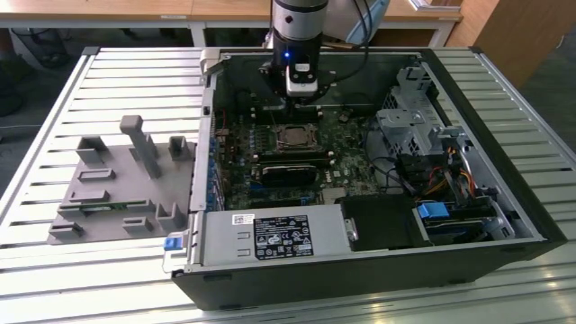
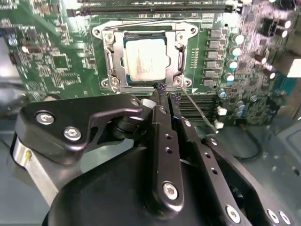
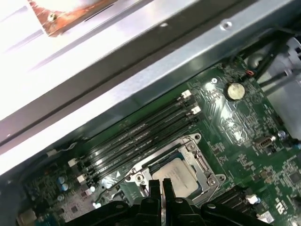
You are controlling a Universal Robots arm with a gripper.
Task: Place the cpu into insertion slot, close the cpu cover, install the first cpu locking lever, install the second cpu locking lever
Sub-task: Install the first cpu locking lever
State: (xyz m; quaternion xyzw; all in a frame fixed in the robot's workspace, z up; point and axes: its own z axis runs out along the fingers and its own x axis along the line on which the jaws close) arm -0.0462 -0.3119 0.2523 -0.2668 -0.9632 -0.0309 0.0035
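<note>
Scene: The arm's black two-fingered tool [image 2: 167, 92] is reaching down into an open black computer case [image 1: 360, 277] that is lying on a slatted metal tabletop [image 1: 108, 74].

Tool: Its fingers are sitting almost together, with only a sliver of gap showing in both wrist views. Nothing is showing between them. Whether the tips are touching anything cannot be told.

Chip: The small square cpu with a silvery-grey face [image 2: 145, 59] is lying flat in the silver-rimmed square insertion slot [image 2: 106, 56], just beyond the tool's tips.

Cover: The thin silvery cpu cover with a large window [image 2: 178, 56] is lying down around the chip and appears to be closed.

Levers: One thin wire locking lever [image 2: 200, 109] is sticking out at a slant just beside the tool's tips. A second wire lever [image 2: 141, 24] is running along the slot's far side from the tool. Neither looks latched.

Progress: Seating the chip and shutting the cover are looking done. Both levers are looking like the work left.

Edges: The long black memory slots [image 3: 136, 136] are lying just past the slot from the tool. A row of small silver capacitors [image 2: 233, 52] is standing to one side of the slot.

Room: The case's silvery metal wall [image 3: 164, 70] is rising past the memory slots, so clearance there is looking tight. The space above the tool is standing open.
</note>
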